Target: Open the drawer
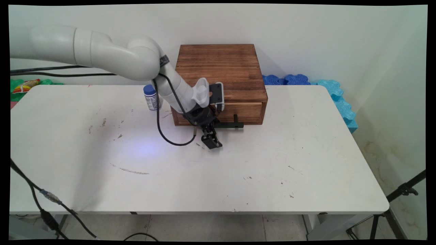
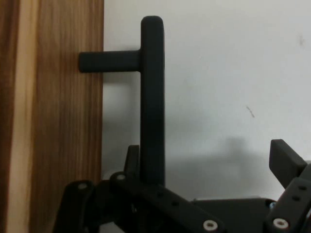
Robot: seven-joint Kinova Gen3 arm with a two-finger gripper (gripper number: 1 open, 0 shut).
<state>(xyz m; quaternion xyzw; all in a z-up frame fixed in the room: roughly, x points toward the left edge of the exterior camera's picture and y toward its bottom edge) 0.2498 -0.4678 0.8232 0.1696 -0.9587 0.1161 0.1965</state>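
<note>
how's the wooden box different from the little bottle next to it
The wooden box is brown stained wood, while the bottle is white with a blue cap. The box is broad and squat with a drawer front and a black handle; the bottle is slim, upright and much smaller. The tool, open, is at the box's handle, while the bottle stands apart behind the arm. Both rest on the white table.

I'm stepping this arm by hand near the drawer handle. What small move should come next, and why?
Probably pull the hand away from the wooden box so the finger behind the handle slides the drawer open. In the hand view the fingers are open, and the black bar runs right beside one finger, with the other finger far off over bare table.
</note>
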